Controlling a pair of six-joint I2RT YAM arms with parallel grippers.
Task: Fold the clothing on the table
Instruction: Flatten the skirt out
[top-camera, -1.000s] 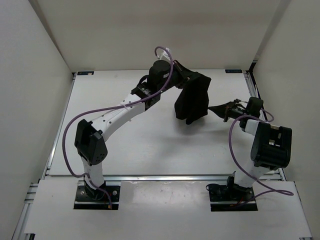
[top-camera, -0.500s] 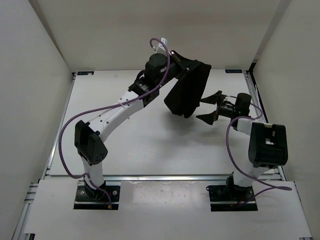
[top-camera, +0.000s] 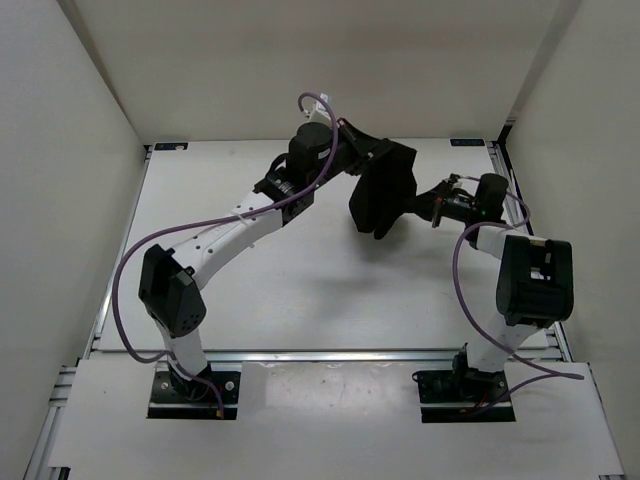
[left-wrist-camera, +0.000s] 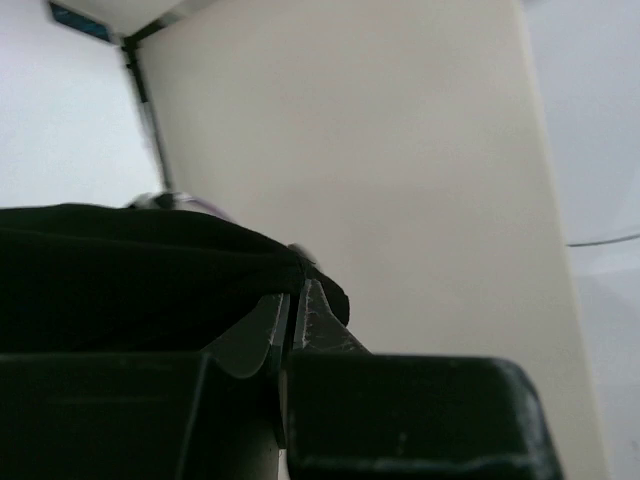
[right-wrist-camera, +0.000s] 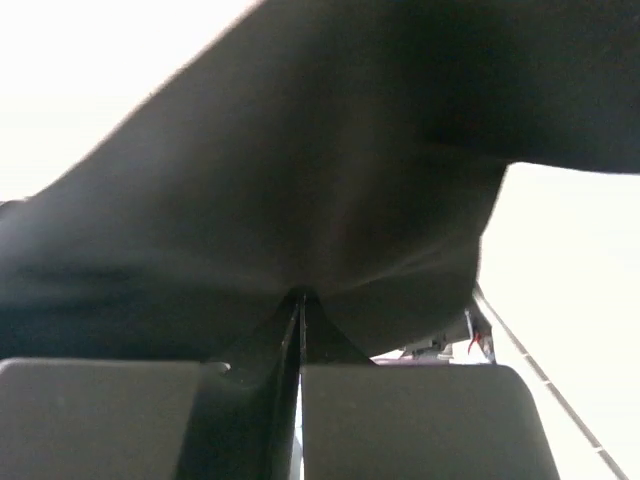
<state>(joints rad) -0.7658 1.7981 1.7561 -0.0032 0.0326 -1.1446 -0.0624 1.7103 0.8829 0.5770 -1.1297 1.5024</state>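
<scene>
Overhead, the left gripper (top-camera: 375, 152) was clamped on the top edge of the clothing (top-camera: 388, 195) and the right gripper (top-camera: 418, 203) pinched its right side, the black fabric hanging bunched above the far table (top-camera: 250, 300).

Nothing legible; the blue stickers (top-camera: 172, 146) on the table (top-camera: 300, 300) far corners are too small to read.

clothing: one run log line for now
left gripper: shut on clothing | right gripper: shut on clothing | clothing: hangs bunched over table
</scene>
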